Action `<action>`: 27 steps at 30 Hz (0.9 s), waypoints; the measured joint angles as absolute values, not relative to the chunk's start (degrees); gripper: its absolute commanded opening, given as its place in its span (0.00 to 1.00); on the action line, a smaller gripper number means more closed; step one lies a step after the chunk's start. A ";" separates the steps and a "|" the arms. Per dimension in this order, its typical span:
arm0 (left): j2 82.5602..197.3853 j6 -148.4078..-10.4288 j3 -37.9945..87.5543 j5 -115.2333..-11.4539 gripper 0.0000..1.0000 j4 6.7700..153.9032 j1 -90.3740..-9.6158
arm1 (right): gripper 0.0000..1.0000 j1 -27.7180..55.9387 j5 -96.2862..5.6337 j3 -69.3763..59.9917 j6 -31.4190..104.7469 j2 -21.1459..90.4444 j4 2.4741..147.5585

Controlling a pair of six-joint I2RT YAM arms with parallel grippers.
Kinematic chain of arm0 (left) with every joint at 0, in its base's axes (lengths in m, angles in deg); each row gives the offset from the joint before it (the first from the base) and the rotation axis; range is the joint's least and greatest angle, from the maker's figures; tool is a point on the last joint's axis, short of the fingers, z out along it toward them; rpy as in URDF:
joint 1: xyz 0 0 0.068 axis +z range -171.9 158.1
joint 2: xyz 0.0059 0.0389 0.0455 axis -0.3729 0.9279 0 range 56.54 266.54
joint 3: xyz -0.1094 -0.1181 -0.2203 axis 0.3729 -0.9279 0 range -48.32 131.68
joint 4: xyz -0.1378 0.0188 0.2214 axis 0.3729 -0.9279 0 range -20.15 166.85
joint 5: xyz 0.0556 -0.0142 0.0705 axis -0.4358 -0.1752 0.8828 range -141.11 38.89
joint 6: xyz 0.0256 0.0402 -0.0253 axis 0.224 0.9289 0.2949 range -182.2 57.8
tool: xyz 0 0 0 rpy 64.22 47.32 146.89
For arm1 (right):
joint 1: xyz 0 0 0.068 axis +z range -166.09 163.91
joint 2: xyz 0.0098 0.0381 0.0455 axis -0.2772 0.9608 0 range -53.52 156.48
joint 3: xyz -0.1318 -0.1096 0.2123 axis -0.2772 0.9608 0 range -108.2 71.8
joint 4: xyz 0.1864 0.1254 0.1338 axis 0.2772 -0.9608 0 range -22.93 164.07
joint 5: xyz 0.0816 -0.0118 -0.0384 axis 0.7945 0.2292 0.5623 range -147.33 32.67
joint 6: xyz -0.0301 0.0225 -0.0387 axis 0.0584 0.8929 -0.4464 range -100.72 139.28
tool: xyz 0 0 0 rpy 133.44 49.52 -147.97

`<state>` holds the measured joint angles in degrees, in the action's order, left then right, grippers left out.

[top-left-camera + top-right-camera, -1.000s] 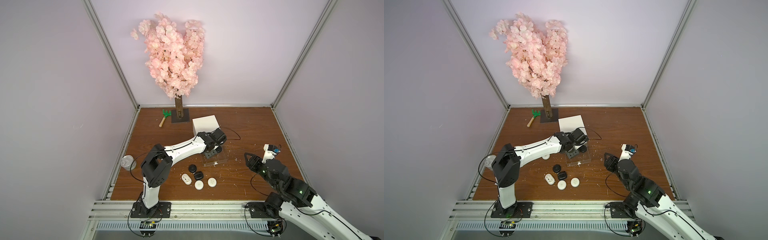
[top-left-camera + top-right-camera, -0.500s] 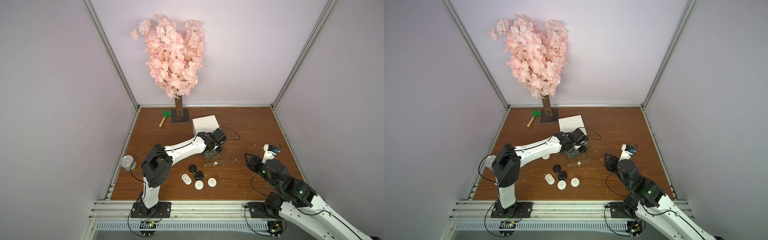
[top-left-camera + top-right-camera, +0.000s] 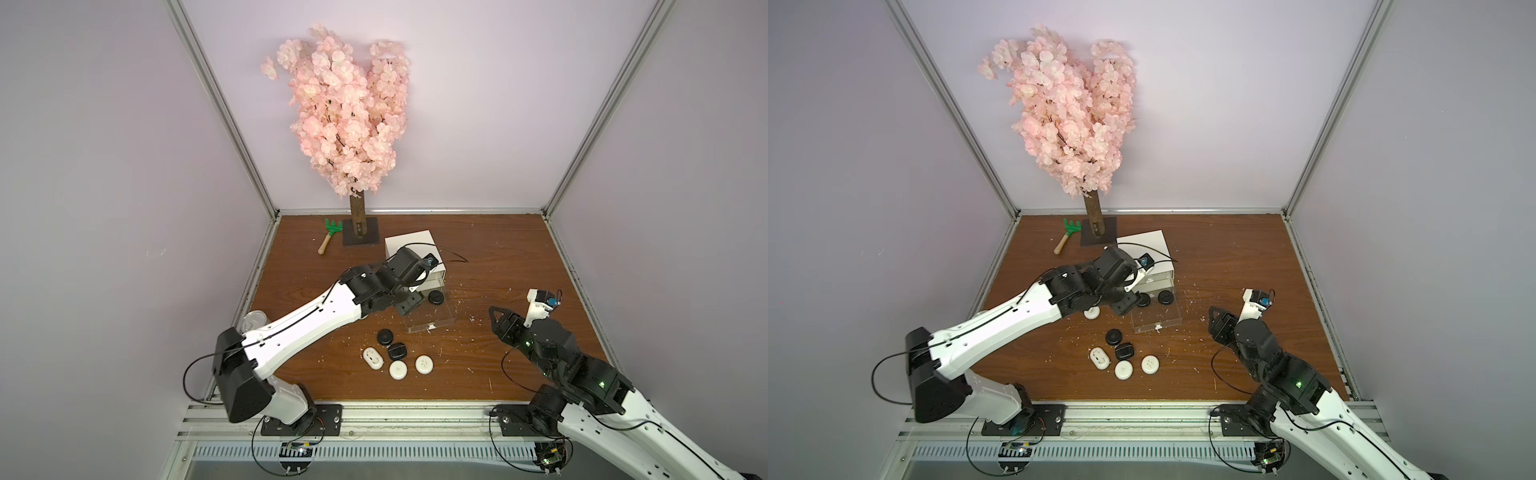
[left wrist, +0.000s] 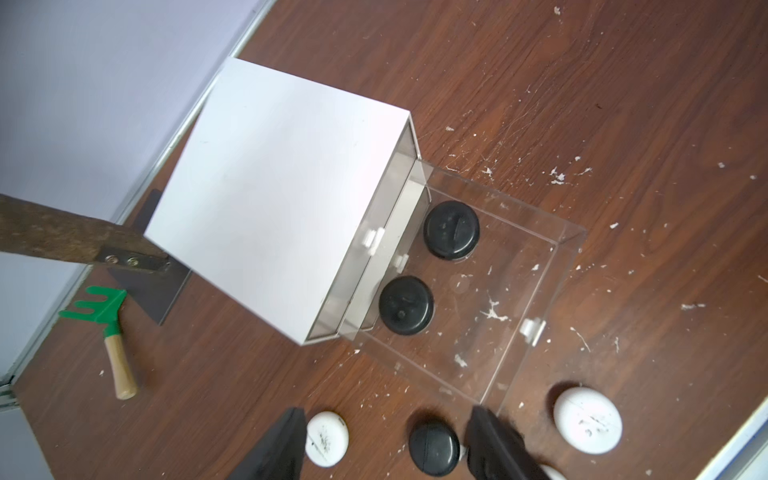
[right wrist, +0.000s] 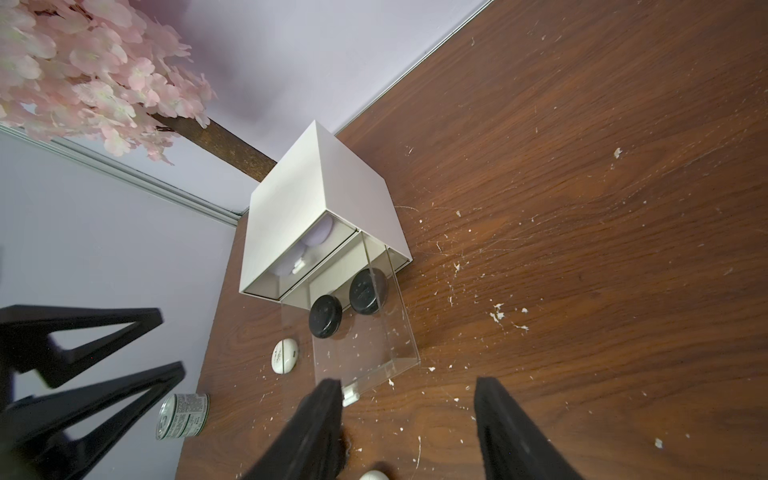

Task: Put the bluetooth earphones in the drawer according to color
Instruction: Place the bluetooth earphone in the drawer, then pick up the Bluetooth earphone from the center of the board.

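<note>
**Q:** Bluetooth earphones, small smooth pebble-like cases: where do they lie?

**A:** Two black round cases lie side by side at the far end of the clear plastic bottom drawer. That drawer is pulled out of the small white cube-shaped cabinet towards the near side. Lavender shapes show through the top drawer's pale front. On the brown wood-grain table, near of the drawer, lie two more black cases. Beside them are a white oval case and two white round cases. Another white case lies just left of the drawer, partly under the left arm.

**Q:** How do the jaws stand?

**A:** The left gripper hangs at the open drawer's left side, jaws spread, with nothing between them. The right gripper hovers at the right of the table, well apart from the drawer, jaws likewise spread and empty.

**Q:** What else is there?

**A:** A silver tin can sits at the left edge. A green toy rake and a pink blossom tree are at the far side.
</note>
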<state>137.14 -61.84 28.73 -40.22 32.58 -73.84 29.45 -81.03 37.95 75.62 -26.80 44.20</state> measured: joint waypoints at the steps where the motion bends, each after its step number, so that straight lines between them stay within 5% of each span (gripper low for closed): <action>1: 135.70 -62.52 27.16 -40.33 0.70 32.21 -73.31 | 0.58 29.45 -81.03 37.95 75.62 -26.80 44.22; 8: 132.51 -68.81 15.90 -42.82 0.80 29.11 -67.22 | 0.58 29.43 -80.99 37.93 75.62 -26.80 44.24; 27: 140.07 -82.01 7.18 -47.58 0.79 33.72 -64.57 | 0.59 29.40 -81.03 37.84 75.59 -28.72 43.63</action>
<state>140.07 -82.01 7.18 -47.58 33.72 -64.57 29.40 -81.03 37.84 75.59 -28.72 43.63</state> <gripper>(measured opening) 0.792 0.585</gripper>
